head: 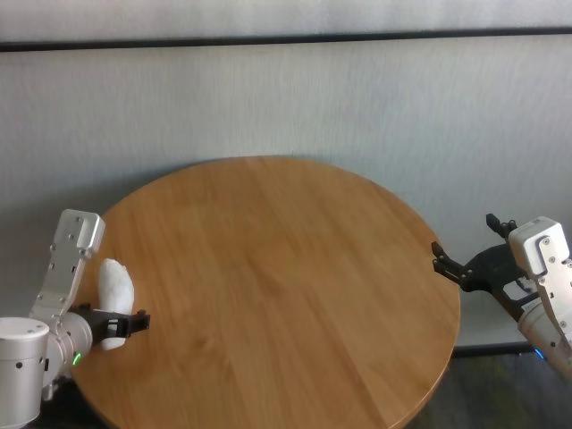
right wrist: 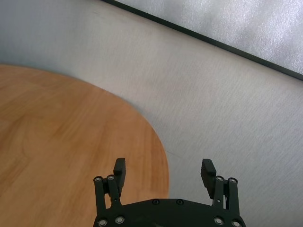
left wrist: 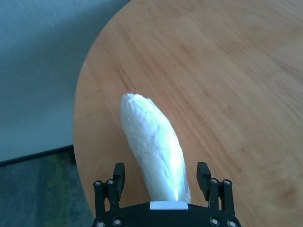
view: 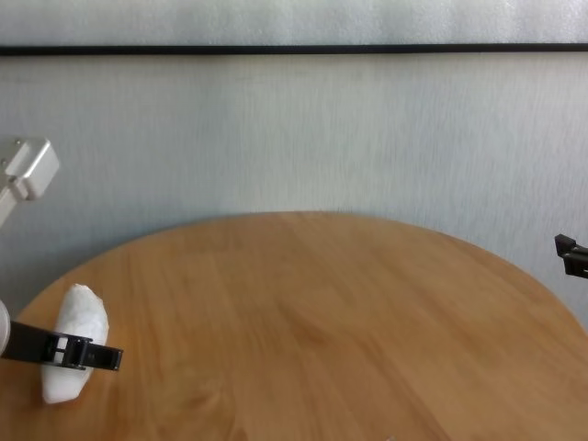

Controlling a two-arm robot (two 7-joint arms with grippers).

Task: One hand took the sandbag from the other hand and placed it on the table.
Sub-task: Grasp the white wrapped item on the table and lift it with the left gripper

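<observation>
Two wide-spread pincers, left [left wrist: 162,182] astride unlabelled sandbag [left wrist: 152,146], right [right wrist: 164,172] apart.

Between the black fingers of my left gripper [left wrist: 163,182], whose silver wrist glows green, stands a shiny, crinkled white sandbag [left wrist: 154,149] over the light brown, streaky-grained wooden desk [head: 295,286], while my black right gripper [right wrist: 164,171] faces a pale grey wall [right wrist: 227,104] with one dark stripe.

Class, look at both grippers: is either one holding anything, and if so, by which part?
The left gripper has the sandbag between wide-set fingers near one end; whether they press it cannot be told. The right gripper is open and empty.
</observation>
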